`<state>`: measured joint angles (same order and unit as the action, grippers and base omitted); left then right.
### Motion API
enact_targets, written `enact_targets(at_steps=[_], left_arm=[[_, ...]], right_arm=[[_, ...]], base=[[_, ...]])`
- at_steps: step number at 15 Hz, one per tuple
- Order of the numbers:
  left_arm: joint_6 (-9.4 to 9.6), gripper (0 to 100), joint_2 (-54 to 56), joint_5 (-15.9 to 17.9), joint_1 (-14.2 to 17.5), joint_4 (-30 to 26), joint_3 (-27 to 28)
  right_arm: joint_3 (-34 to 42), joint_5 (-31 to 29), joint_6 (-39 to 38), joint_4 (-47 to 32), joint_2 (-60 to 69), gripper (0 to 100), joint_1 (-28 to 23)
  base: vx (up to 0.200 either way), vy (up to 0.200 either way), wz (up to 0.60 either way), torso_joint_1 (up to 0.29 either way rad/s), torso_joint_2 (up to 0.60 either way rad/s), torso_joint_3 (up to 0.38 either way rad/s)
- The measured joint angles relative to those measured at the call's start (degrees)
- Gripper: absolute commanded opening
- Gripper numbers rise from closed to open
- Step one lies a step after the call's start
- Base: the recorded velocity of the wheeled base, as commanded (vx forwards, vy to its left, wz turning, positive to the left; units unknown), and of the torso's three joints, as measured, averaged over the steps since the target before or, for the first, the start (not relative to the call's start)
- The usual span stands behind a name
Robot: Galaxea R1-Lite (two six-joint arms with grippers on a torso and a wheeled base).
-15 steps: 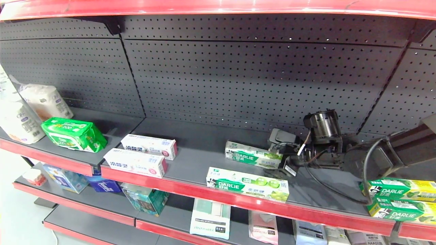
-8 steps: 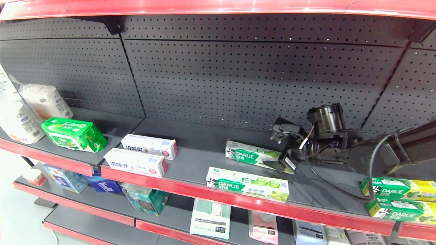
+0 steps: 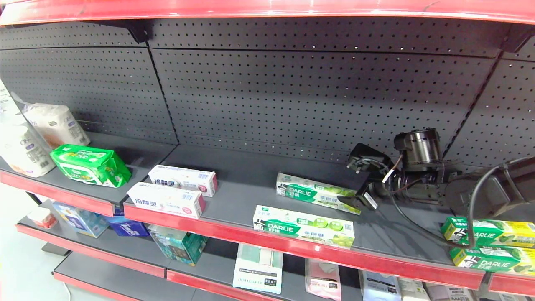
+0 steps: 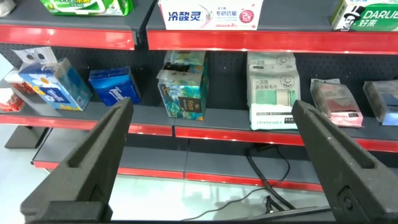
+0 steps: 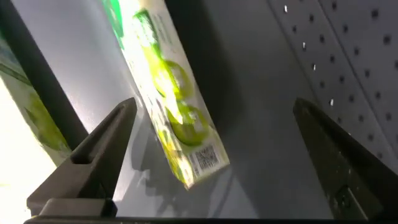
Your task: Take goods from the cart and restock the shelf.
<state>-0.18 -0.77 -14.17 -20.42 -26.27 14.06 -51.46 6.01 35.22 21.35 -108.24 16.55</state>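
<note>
The right gripper (image 3: 364,184) hangs wide open and empty at the right end of the toothpaste box (image 3: 311,192), which lies flat mid-shelf (image 3: 250,179) behind a matching box (image 3: 303,225) at the front edge. The placing looks done. Best to draw straight back and up, keeping the near finger off the box end so it doesn't skew.

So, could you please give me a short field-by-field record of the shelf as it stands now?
Rear green box: flat on shelf
Front green box: flat at shelf's front edge
White boxes: two, left of the green ones
Right gripper: open, empty, by rear green box's right end
Left gripper: open, empty, facing lower shelves
</note>
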Motion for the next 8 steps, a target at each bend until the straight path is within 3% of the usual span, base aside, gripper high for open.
enact_targets(at_steps=[3,8], left_arm=[[0.0,100,0.0,-0.1,0.0,0.0,0.0],[-0.22,100,-0.2,-0.1,0.0,0.0,0.0]], right_arm=[[0.9,-1.6,-4.3,0.0,0.6,100,-0.2],[2.1,-1.7,-4.5,-0.1,0.9,100,-1.3]], base=[[0.0,0.0,0.0,0.0,0.0,0.0],[0.0,0.0,0.0,0.0,0.0,0.0]])
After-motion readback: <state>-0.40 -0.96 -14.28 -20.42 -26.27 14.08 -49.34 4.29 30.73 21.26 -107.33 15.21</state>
